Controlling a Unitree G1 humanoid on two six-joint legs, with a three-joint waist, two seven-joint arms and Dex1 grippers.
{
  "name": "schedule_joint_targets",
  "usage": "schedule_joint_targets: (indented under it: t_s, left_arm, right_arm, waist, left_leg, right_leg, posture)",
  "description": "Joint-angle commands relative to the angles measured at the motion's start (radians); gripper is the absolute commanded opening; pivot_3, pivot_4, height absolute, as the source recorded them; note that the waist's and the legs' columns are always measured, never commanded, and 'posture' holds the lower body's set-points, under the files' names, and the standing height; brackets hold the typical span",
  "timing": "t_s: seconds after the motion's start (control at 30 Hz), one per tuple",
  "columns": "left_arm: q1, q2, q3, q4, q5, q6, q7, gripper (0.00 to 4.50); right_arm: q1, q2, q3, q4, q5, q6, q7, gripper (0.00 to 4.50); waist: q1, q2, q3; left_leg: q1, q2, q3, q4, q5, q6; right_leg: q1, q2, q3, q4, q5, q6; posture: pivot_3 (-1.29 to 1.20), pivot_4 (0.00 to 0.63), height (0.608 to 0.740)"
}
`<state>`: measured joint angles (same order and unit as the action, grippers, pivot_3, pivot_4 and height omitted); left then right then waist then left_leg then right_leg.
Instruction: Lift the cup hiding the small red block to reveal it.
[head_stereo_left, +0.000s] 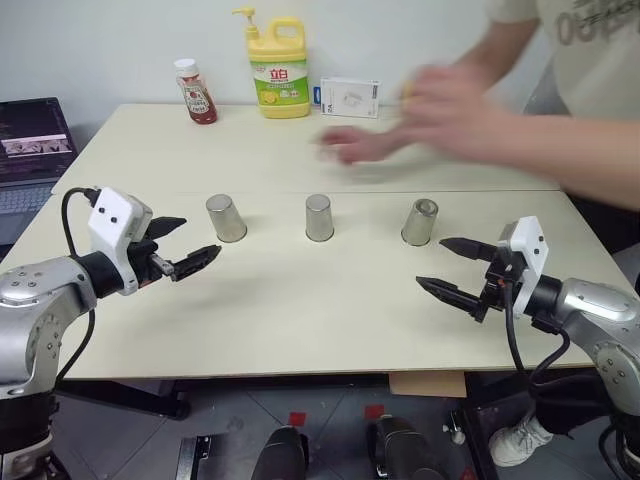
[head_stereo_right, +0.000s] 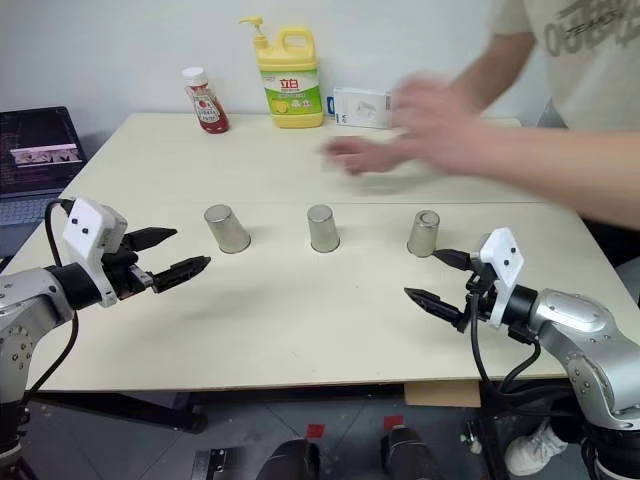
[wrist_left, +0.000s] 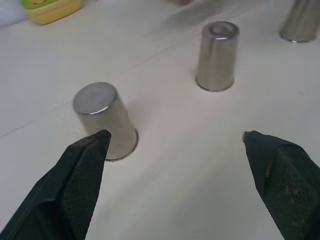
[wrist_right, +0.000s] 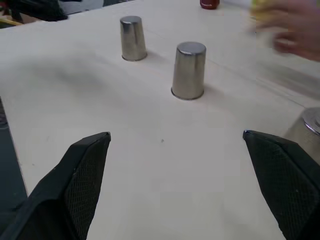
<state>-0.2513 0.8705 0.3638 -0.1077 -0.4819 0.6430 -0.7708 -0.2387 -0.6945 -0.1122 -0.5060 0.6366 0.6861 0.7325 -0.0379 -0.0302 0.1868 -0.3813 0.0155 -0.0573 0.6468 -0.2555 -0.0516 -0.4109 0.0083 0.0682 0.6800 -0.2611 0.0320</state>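
Three identical steel cups stand upside down in a row across the table: the left cup (head_stereo_left: 226, 218), the middle cup (head_stereo_left: 319, 217) and the right cup (head_stereo_left: 420, 222). The small red block is hidden; I cannot tell which cup covers it. My left gripper (head_stereo_left: 200, 237) is open, hovering just left of and nearer than the left cup (wrist_left: 102, 117). My right gripper (head_stereo_left: 430, 262) is open too, a little in front of the right cup, which sits beside one of its fingers (wrist_right: 280, 175). Neither gripper touches a cup.
A person's hands (head_stereo_left: 440, 110) and forearm (head_stereo_left: 560, 150) reach over the far half of the table from the right. At the back edge stand a red sauce bottle (head_stereo_left: 196, 92), a yellow pump bottle (head_stereo_left: 278, 68) and a small white box (head_stereo_left: 349, 97). A laptop (head_stereo_left: 30, 140) sits off the table's left side.
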Motion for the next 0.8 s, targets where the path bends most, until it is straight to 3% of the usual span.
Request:
schedule_joint_targets:
  t_s: [0.03, 0.33, 0.8]
  left_arm:
    - [-0.048, -0.002, -0.003, 0.085, 0.032, -0.022, 0.030, 4.49]
    - [-0.238, -0.067, -0.141, 0.338, 0.113, -0.107, 0.007, 4.49]
    - [-0.516, -0.150, -0.267, 0.749, 0.272, -0.321, -0.023, 4.49]
  right_arm:
    - [-0.087, 0.030, 0.044, -0.032, 0.044, 0.067, -0.038, 4.50]
    - [-0.226, 0.084, 0.125, -0.022, 0.060, 0.120, -0.044, 4.50]
    - [-0.245, 0.081, 0.142, -0.043, 0.072, 0.137, -0.033, 4.50]
  waist:
    - [-0.001, 0.000, 0.000]
    - [0.008, 0.000, 0.000]
    - [0.006, 0.000, 0.000]
  left_leg:
    - [0.000, 0.000, 0.000, 0.000, 0.000, 0.000]
    - [-0.003, -0.001, -0.002, 0.000, 0.000, 0.000]
    - [-0.003, -0.002, -0.003, 0.000, 0.000, 0.000]
  right_leg:
    - [0.000, 0.000, 0.000, 0.000, 0.000, 0.000]
    - [0.000, -0.001, -0.003, -0.001, 0.000, 0.000]
    - [-0.001, -0.001, -0.003, -0.001, 0.000, -0.001]
  posture:
    - [0.00, 0.150, 0.740]
    - [0.00, 0.150, 0.740]
    - [0.00, 0.150, 0.740]
